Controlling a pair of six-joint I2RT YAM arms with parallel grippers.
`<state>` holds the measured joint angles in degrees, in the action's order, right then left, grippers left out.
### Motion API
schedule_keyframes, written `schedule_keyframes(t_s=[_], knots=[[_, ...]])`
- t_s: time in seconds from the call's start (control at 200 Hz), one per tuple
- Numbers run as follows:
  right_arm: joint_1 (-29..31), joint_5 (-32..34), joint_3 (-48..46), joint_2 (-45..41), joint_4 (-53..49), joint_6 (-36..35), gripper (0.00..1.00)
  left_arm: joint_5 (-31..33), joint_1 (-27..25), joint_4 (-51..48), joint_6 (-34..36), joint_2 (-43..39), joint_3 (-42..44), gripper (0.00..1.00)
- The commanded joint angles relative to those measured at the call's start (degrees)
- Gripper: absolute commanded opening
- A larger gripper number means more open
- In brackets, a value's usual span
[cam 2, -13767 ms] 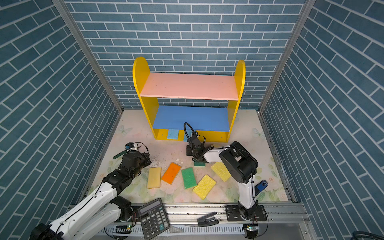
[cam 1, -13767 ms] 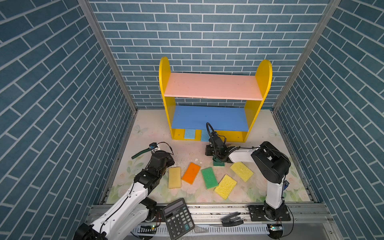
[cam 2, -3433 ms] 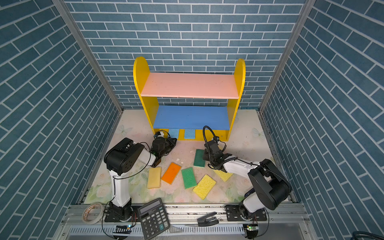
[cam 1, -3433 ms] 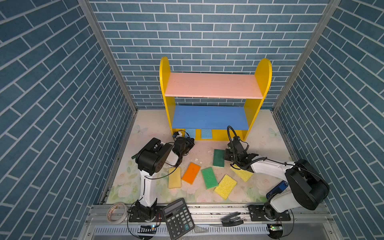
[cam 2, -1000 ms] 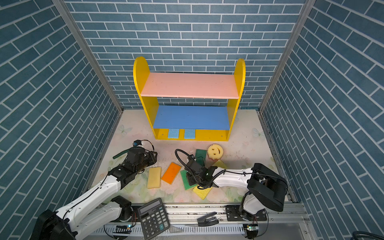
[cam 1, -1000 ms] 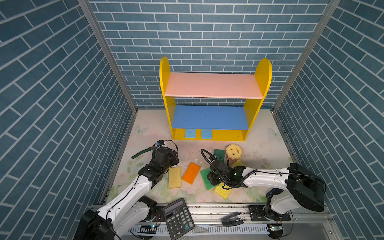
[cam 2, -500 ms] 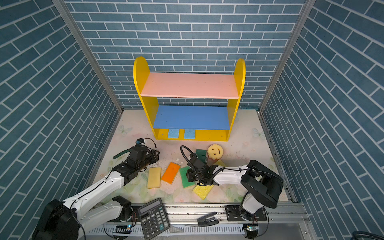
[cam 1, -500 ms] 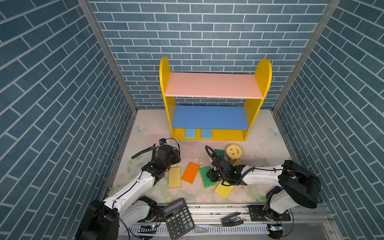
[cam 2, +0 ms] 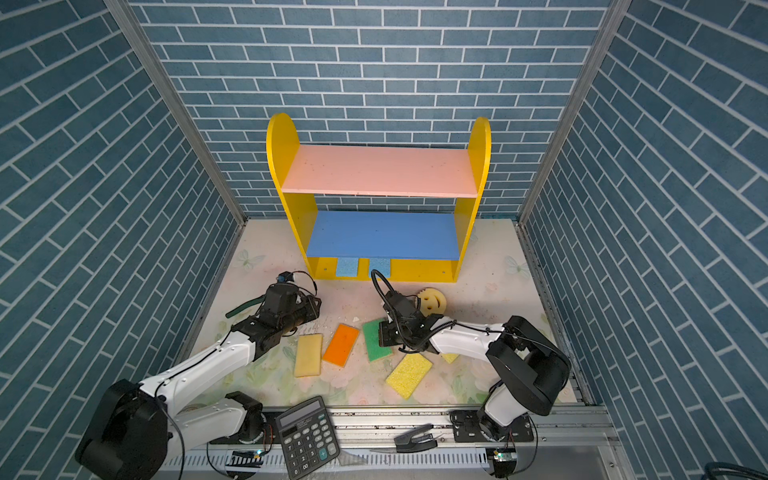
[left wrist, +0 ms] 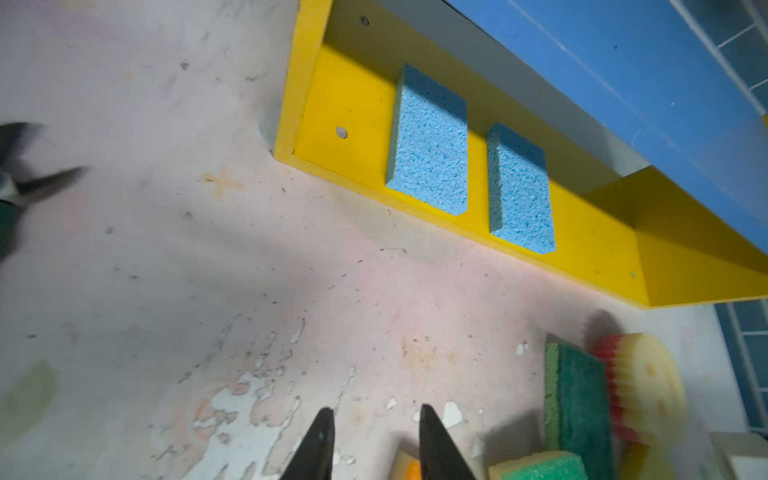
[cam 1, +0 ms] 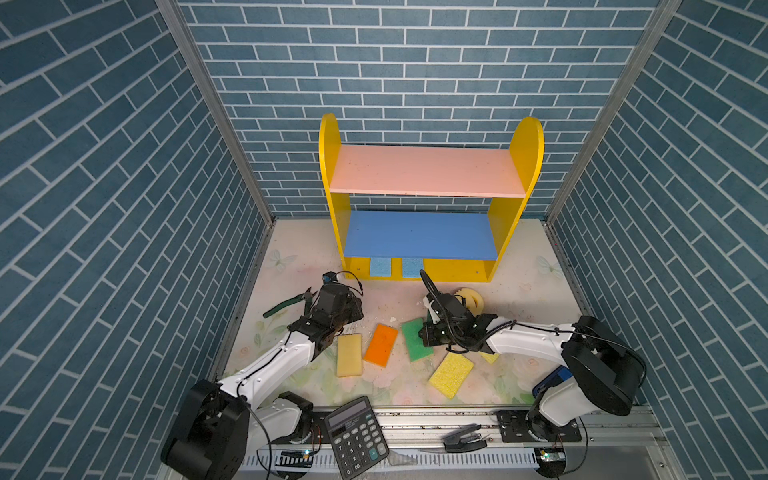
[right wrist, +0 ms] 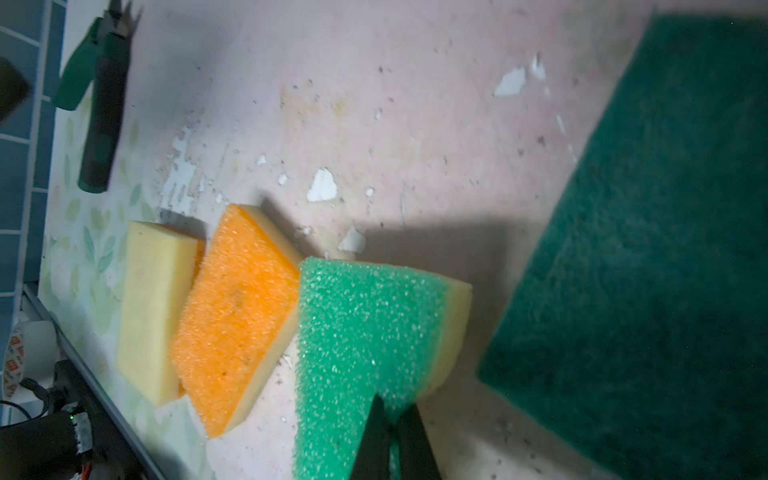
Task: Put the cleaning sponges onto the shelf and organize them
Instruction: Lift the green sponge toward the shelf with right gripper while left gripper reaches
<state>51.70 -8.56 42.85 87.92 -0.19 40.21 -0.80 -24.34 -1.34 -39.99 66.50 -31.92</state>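
Two light blue sponges [cam 1: 380, 266] lie side by side on the yellow base of the shelf [cam 1: 415, 170] in both top views. The others are loose on the floor in front: a pale yellow sponge [cam 1: 349, 354], an orange sponge [cam 1: 381, 345], a green sponge [cam 1: 413, 340], a bright yellow sponge [cam 1: 451, 375] and the round smiley sponge [cam 2: 432, 300], with a calculator [cam 1: 357, 440] on the front rail. The right gripper [cam 1: 426, 334] sits low over the green sponge's right edge. From the left wrist, the left gripper [left wrist: 374, 440] hangs with its fingers spread and nothing between them, above bare floor and pointing toward the blue pair. A dark green scouring sponge [left wrist: 577, 399] lies right against the smiley sponge. From the right wrist, the right gripper's fingers are pressed almost together on the near edge of the green sponge, with a sliver of green showing between them. The orange sponge touches its far corner, and the dark green scouring sponge lies close on the other side. To my eye the step is lifting this sponge for the shelf. An edge pinch on soft foam can let it droop or twist, so I would raise it straight up, clear of both neighbours, before swinging. Then I would carry it level and go in low under the blue board. It should go down flat beside the blue pair, parallel to them with the same gap.
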Motion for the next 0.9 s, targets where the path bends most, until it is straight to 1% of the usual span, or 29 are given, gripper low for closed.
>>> schedule_keyframes(t_s=[0.0,0.04,0.155,0.21,0.28,0.35,0.365,0.385,0.52,0.665,0.765,0.895], knots=[[-1.3,0.7,4.1,-2.6,-4.4,-5.0,0.00,-6.5,0.3,2.1,0.6,3.7,-3.6,0.30],[-1.9,0.9,4.8,-2.7,-5.0,-6.1,0.00,-8.6,0.2,3.1,0.5,5.2,-4.0,0.30],[-3.4,2.6,6.3,-3.1,-6.9,-7.3,0.00,-13.0,-0.2,7.2,-1.0,7.5,-3.2,0.39],[-4.0,3.2,6.0,-3.7,-5.5,-7.3,0.00,-13.1,-0.7,8.5,-1.3,7.4,-2.8,0.41],[-4.9,4.9,5.6,-3.7,-2.5,-6.0,0.00,-12.0,-1.2,7.2,-1.1,7.3,-3.2,0.45],[-6.0,3.9,6.7,-2.5,0.2,-4.0,0.00,-12.7,-1.3,8.2,-1.7,7.4,-3.3,0.48],[-6.0,2.2,7.1,-2.2,0.8,-3.9,0.00,-13.1,-1.3,8.9,-2.0,7.4,-3.2,0.49],[-6.0,1.6,7.7,-1.6,1.3,-3.9,0.00,-13.7,-1.4,10.0,-2.3,7.6,-3.1,0.49],[-6.1,-2.3,13.6,3.0,1.5,-4.0,0.00,-18.0,-2.1,16.4,-4.7,9.5,-3.4,0.51],[-6.0,-7.9,17.4,4.8,3.1,-3.7,0.00,-21.9,-2.2,22.8,-8.6,13.0,-3.0,0.51],[-6.0,-9.2,19.0,5.4,1.8,-2.2,0.00,-23.6,-2.1,29.0,-11.7,14.6,-1.8,0.49],[-6.0,-10.2,19.0,5.7,2.4,-1.0,0.00,-24.1,-2.1,33.9,-14.1,15.2,-1.1,0.47]])
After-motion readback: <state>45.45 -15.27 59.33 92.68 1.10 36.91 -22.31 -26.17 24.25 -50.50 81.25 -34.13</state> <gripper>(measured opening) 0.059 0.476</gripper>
